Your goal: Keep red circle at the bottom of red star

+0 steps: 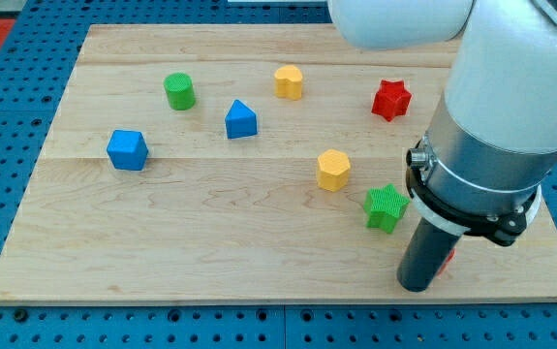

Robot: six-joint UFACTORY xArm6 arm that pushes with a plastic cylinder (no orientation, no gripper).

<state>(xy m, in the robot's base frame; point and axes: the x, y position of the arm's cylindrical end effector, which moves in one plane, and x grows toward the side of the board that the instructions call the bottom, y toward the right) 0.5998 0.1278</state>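
The red star lies near the view's top right of the wooden board. A small sliver of a red block, probably the red circle, shows just right of my dark rod near the view's bottom right; most of it is hidden. It sits far below the red star. My tip touches the board right beside this red block, on its left, and below-right of the green star.
A green cylinder, a yellow block, a blue triangular block, a blue cube and a yellow hexagon lie across the board. The arm's large white and grey body covers the right edge.
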